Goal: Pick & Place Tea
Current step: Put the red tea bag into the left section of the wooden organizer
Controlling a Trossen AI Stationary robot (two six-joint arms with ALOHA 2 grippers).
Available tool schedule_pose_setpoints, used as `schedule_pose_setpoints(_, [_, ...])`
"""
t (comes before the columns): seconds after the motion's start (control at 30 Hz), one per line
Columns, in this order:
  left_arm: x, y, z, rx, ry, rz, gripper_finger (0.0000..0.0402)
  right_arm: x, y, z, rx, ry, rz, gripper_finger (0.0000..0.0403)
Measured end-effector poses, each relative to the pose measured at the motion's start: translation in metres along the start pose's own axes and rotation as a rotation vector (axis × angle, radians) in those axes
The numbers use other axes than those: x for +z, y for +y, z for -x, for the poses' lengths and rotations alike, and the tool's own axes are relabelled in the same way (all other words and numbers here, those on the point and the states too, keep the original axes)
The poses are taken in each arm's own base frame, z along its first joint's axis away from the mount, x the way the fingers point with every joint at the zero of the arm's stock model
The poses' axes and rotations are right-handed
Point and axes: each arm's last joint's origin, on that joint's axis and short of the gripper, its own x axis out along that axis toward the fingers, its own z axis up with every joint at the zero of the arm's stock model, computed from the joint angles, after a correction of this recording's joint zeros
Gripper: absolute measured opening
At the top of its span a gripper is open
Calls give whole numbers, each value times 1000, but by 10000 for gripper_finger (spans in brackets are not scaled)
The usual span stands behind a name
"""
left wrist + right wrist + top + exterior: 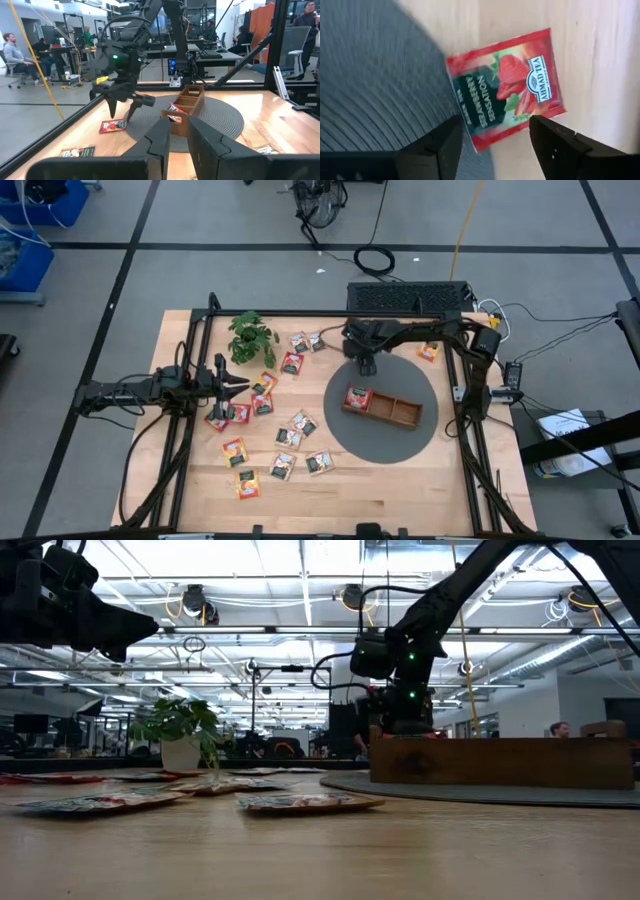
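Pale wooden planks formed the table, which stood on a grey floor inside a black metal frame, with a wide workshop of desks and ceiling lights behind it. On the table lay a round dark grey ribbed mat, and on that mat rested a long brown three-compartment wooden tray. One red square paper sachet lay in the tray's end compartment nearest the left arm.

About fifteen more small flat tea sachets, printed red, orange-yellow or white-green, were scattered over the bare wood beside the mat, most of them on the left arm's side. A single orange one lay apart near the right arm's base. A small leafy green plant in a white pot stood near the far edge of the table.

The right gripper hung just above the far rim of the mat, pointing downward. Its fingers were spread wide and held nothing. Directly beneath them lay a red strawberry sachet, flat on the wood with one edge at the mat's border, showing between the two fingers.

The left gripper hovered over the sachets on the left side of the table. Its fingers stood close together with only a narrow gap, and nothing could be seen between them.
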Motion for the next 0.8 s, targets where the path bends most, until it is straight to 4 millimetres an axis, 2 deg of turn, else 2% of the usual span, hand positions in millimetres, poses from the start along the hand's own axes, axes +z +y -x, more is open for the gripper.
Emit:
schedule_pose_setpoints(0.17, [0, 0, 0, 0, 0, 0, 72, -2, -7, 2, 109, -57, -192, 210])
schedule_pose_setpoints(0.33, [0, 0, 0, 0, 0, 0, 72, -2, -9, 11, 133, -81, -324, 210])
schedule_pose_setpoints(0.57, [0, 0, 0, 0, 0, 0, 72, -2, -17, 17, 154, -111, -611, 210])
schedule_pose_setpoints(0.8, [0, 0, 0, 0, 0, 0, 72, 0, -26, 17, 165, -172, -732, 210])
